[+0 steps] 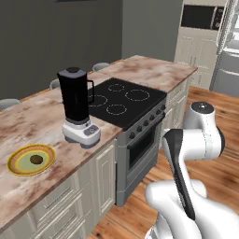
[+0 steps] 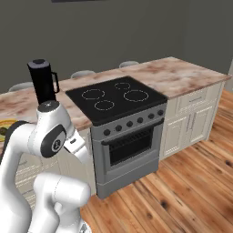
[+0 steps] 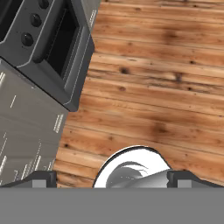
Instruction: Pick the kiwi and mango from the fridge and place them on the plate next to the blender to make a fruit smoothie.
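The yellow-rimmed plate [image 1: 18, 164] lies on the marble counter, left of the blender [image 1: 77, 105], and the dark brown kiwi [image 1: 36, 159] rests at its centre. The right base view catches the blender [image 2: 42, 81] and a sliver of the plate [image 2: 3, 124] at the left edge. My gripper [image 3: 114, 181] hangs low over the wooden floor beside the oven front, open, with nothing between its fingertips [image 3: 41, 178]. The mango is out of view. Part of the grey steel fridge [image 1: 228, 60] stands at the far right.
A black cooktop [image 1: 125, 101] with an oven [image 2: 129, 145] below sits in the counter right of the blender. Cream cabinets [image 2: 193, 120] line the island. A built-in microwave [image 1: 201, 17] stands by the fridge. Wooden floor [image 2: 182, 191] lies open to the right.
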### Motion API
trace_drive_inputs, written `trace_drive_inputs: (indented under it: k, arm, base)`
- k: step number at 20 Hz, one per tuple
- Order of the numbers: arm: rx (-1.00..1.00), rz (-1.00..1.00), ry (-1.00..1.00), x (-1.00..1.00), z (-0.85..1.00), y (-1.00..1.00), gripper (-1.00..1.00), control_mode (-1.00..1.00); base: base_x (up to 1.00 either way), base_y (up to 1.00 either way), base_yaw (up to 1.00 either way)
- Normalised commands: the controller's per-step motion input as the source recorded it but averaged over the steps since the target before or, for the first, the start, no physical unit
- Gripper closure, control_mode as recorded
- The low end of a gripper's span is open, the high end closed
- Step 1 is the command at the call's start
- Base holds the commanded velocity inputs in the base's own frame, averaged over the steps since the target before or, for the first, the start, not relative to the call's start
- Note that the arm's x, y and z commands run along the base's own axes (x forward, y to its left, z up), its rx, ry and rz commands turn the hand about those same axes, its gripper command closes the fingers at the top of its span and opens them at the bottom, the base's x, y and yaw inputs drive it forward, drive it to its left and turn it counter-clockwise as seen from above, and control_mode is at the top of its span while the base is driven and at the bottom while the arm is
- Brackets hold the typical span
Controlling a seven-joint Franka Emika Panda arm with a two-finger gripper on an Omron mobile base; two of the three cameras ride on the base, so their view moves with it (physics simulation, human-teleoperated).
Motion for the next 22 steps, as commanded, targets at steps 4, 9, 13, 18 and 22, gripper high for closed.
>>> trace_drive_inputs:
  k: [4,9,13,18,22]
  arm:
    - [0.00,0.00,0.00,0.00,0.00,0.00,-1.00,1.00]
    - [0.00,0.00,0.00,0.00,0.00,0.00,-1.00,1.00]
    - [0.00,0.00,0.00,0.00,0.00,0.00,-1.00,1.00]
    - [0.00,0.00,0.00,0.00,0.00,0.00,-1.00,1.00]
    - [0.00,0.00,0.00,0.00,0.00,0.00,-1.00,1.00]
  base:
    - [0.54,-0.37,-0.43]
    - [0.63,-0.43,-0.43]
    - [0.81,-0.21,-0.44]
    - [0.99,-0.05,-0.36]
    - [1.00,-0.01,-0.32]
